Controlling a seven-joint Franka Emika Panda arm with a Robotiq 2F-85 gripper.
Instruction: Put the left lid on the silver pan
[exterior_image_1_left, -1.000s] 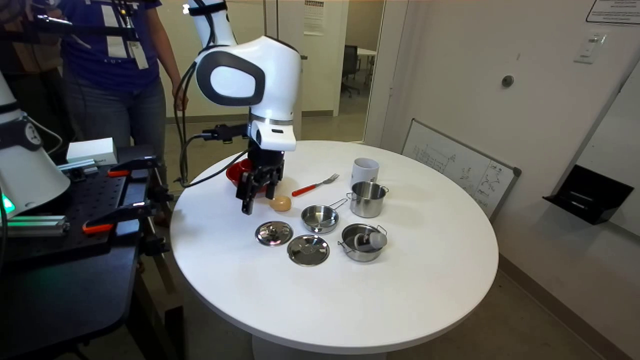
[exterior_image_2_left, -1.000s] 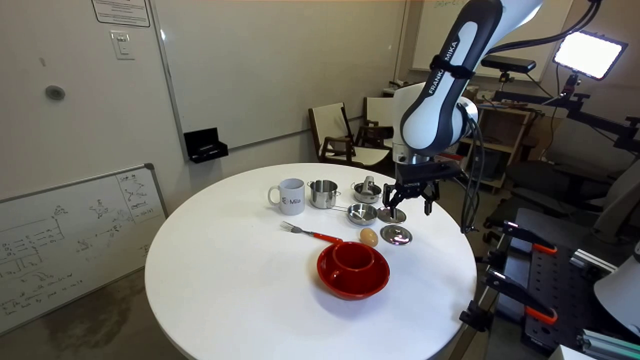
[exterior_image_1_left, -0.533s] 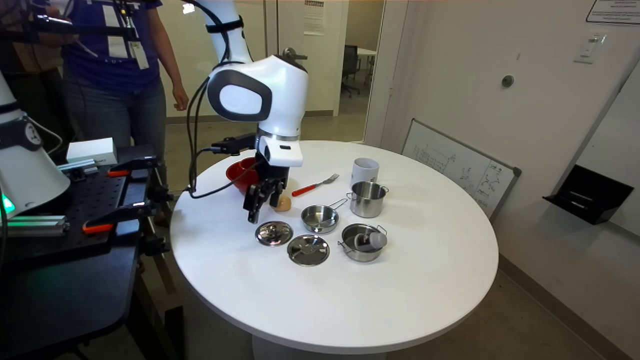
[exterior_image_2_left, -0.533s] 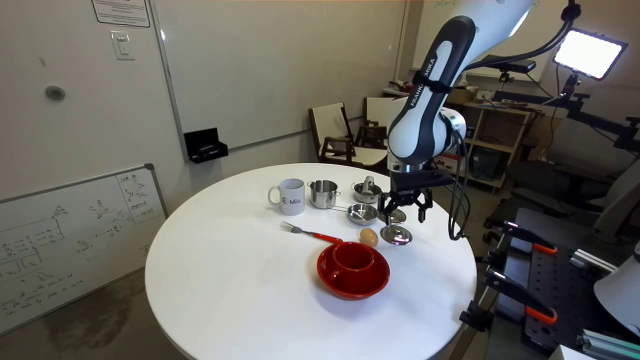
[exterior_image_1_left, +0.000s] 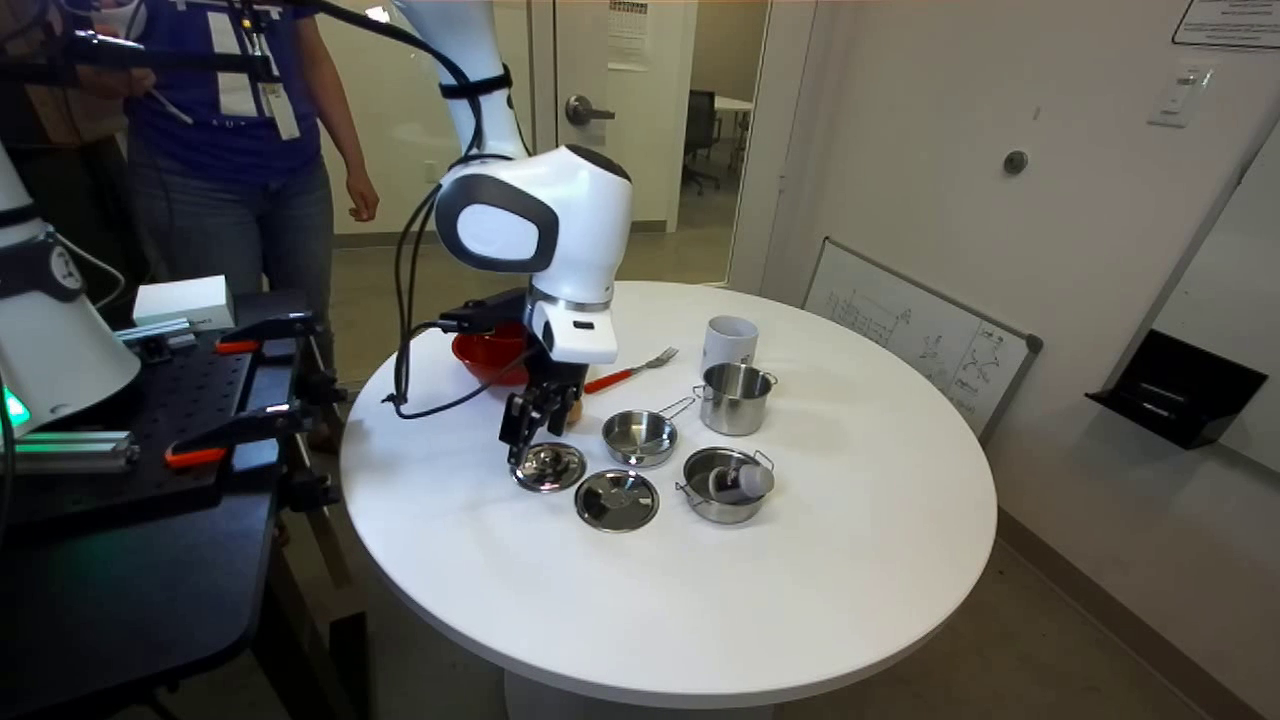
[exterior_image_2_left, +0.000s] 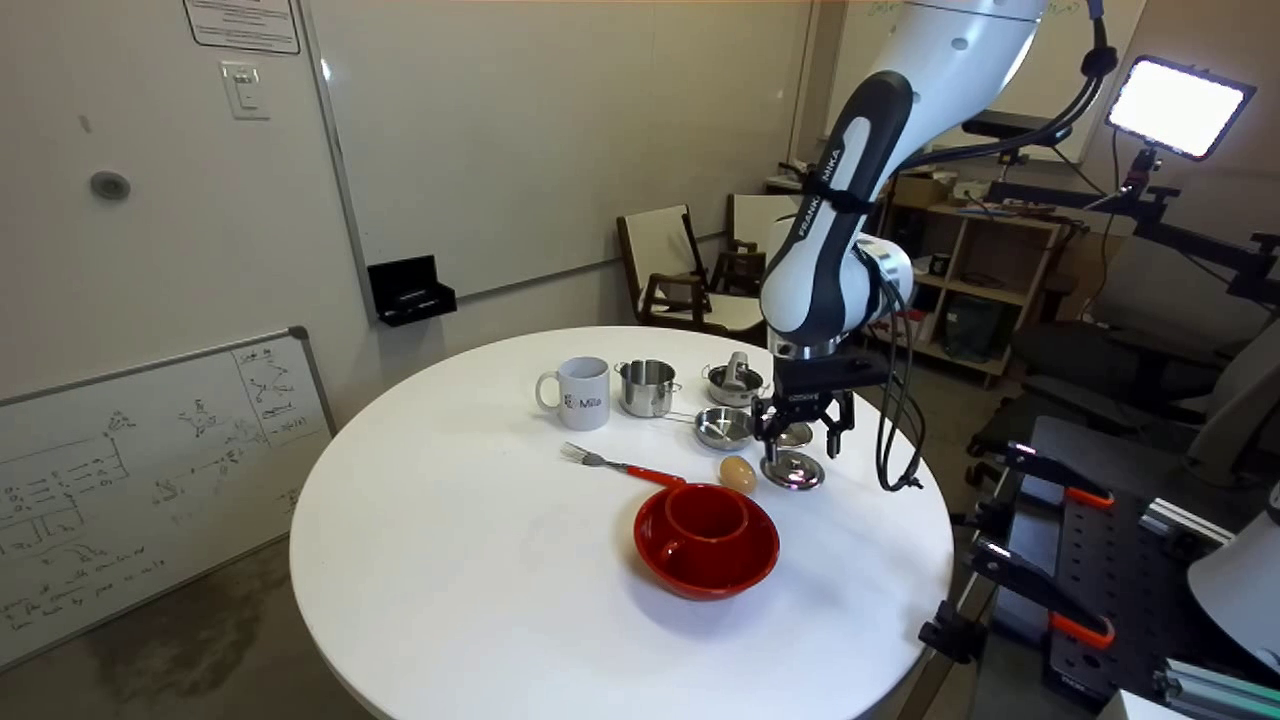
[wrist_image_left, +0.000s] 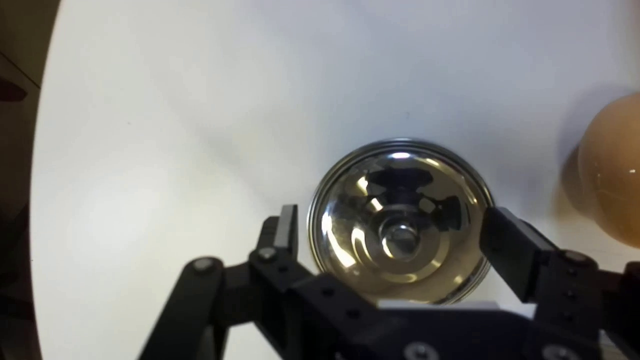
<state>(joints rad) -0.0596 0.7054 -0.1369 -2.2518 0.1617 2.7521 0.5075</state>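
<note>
The left lid (exterior_image_1_left: 552, 470) is a small round shiny lid with a centre knob, lying flat on the table. It also shows in an exterior view (exterior_image_2_left: 793, 472) and fills the middle of the wrist view (wrist_image_left: 380, 200). My gripper (wrist_image_left: 391, 215) is open and empty, fingers pointing down, low over this lid. In the wrist view one finger is left of the lid and the other overlaps its right rim. The gripper also shows in both exterior views (exterior_image_1_left: 537, 440) (exterior_image_2_left: 802, 452). The silver pan (exterior_image_1_left: 735, 405), a tall steel pot (exterior_image_2_left: 647, 392), stands uncovered away from the gripper.
The larger lid (exterior_image_1_left: 617, 502) lies beside the left lid. A shallow handled pan (exterior_image_1_left: 640, 440) and a wider pot (exterior_image_1_left: 712, 508) holding a pale object stand nearby. An egg (exterior_image_2_left: 738, 474) is close to the gripper. A fork (exterior_image_2_left: 625, 467), red bowl (exterior_image_2_left: 706, 580) and mug (exterior_image_2_left: 584, 395) are farther off.
My arm has moved down and over toward the left lid, and the open fingers are now just above it. The lids, pots and other objects have not moved.
</note>
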